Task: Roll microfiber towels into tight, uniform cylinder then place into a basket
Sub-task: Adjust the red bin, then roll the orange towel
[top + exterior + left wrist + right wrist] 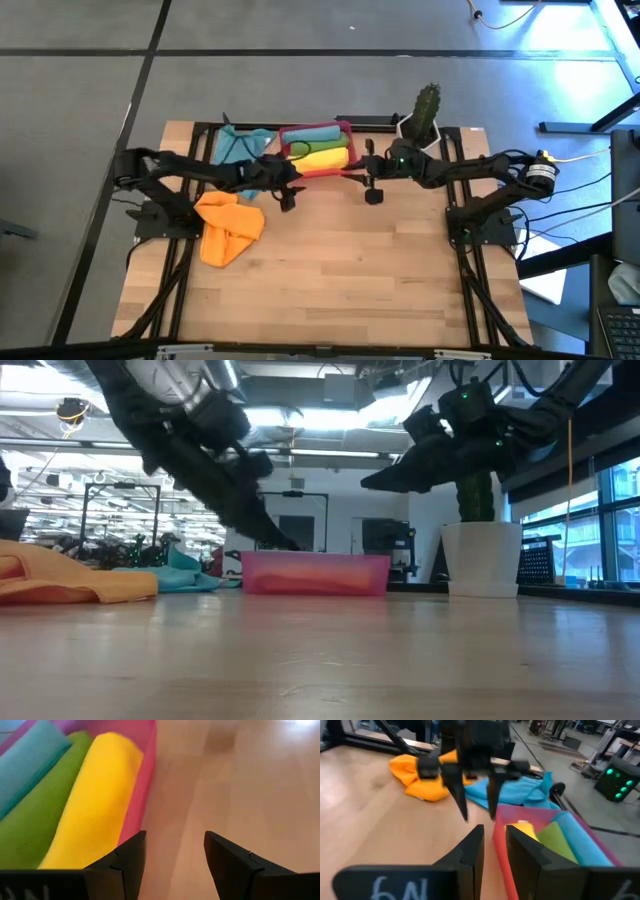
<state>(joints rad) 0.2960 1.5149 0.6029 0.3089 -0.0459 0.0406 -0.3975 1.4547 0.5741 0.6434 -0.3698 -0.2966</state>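
The red basket point(342, 128) stands at the table's far middle. In it lie three rolled towels side by side: yellow point(97, 795), green point(37, 815) and teal point(27, 757). My left gripper point(175, 852) hovers open by the basket's near left corner, over bare table, with nothing between its fingers. My right gripper point(494, 845) hangs above the basket's near right corner. Its fingers stand a narrow gap apart and nothing is between them. An orange towel point(228, 226) lies crumpled on the table at the left. A teal towel point(240, 148) lies heaped left of the basket.
A white pot with a cactus point(425, 115) stands just right of the basket at the far edge. The two grippers face each other closely along the basket's near wall point(315, 575). Bare wood point(350, 280) fills the near half of the table.
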